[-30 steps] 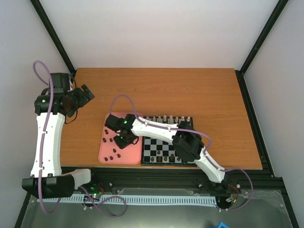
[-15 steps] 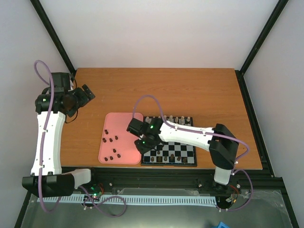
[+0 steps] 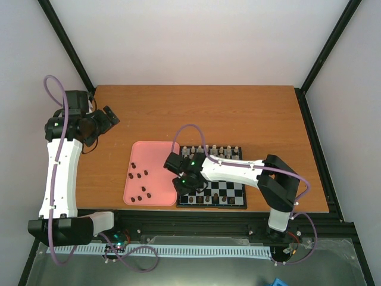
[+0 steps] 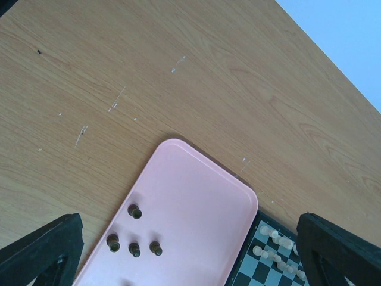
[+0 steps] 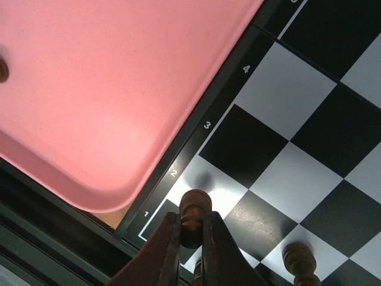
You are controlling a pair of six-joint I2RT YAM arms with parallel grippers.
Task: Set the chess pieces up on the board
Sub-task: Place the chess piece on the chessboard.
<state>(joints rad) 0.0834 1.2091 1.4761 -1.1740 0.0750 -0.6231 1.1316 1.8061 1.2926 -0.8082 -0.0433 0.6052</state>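
Note:
My right gripper [image 3: 183, 182] [image 5: 193, 225] is shut on a dark brown chess piece [image 5: 194, 214]. It holds the piece just above the near left corner of the board [image 3: 233, 192] [image 5: 280, 89], over the squares by rows 1 and 2. Another dark piece [image 5: 299, 260] stands on the board beside it, and a few dark pieces [image 3: 203, 198] line the near row. Several dark pieces [image 3: 139, 174] [image 4: 135, 249] lie on the pink tray [image 3: 152, 158] [image 4: 190, 190]. My left gripper [image 3: 106, 119] [image 4: 189, 229] is open and empty, raised over the table's far left.
Cream pieces [image 3: 211, 149] [image 4: 275, 237] stand along the board's far row. The pink tray's edge [image 5: 89, 89] lies directly left of the board. The right arm spans the board's middle. The table's front edge runs close below the board.
My right gripper has moved from the pink tray rightwards to the board's near left corner with a dark piece in it. The left arm has not moved.

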